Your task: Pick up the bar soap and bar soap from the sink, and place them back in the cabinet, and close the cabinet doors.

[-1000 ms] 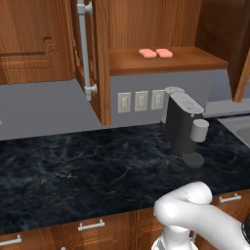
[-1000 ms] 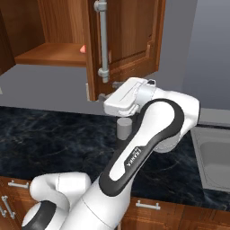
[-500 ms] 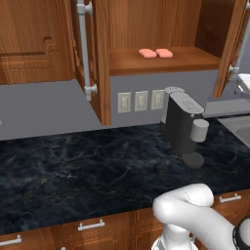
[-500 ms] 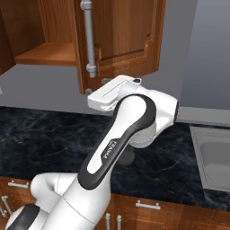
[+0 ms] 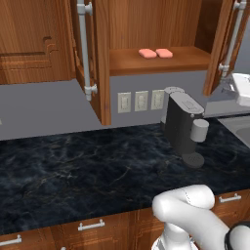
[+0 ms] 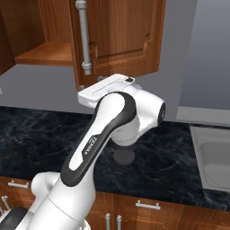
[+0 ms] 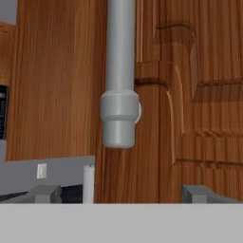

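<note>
Both bar soaps (image 5: pixel 156 53) lie side by side on the cabinet (image 5: pixel 156 61) shelf, almost touching, well above the coffee machine (image 5: pixel 184 126) on the dark counter (image 5: pixel 73 166). From how things lie, the soap part of the task looks finished and what remains is to close the cabinet doors.

I take the right door (image 6: pixel 121 31) as the landmark. It stands swung outward, and its long silver handle (image 7: pixel 120 71) runs vertically along its free edge. The gripper (image 7: pixel 121 193) sits just under the lower end of this handle and faces the door's front, so the handle's long axis runs upright across its view, and the lower end cap is directly ahead, between the two fingertips (image 7: pixel 45 193). The fingertips are spread wide apart and nothing is held between them; they stand to either side of the line of the bar, not touching it as far as I can see. In the right base view the hand (image 6: pixel 108 90) is just below the bottom corner of this door.

The left door (image 5: pixel 100 58) is also open, well apart from the right door on the other side of the shelf.

I judge the coming move depends on this: the bar is above the hand, but the door is already swinging shut, so the hand need only go on pushing it at about this height.
</note>
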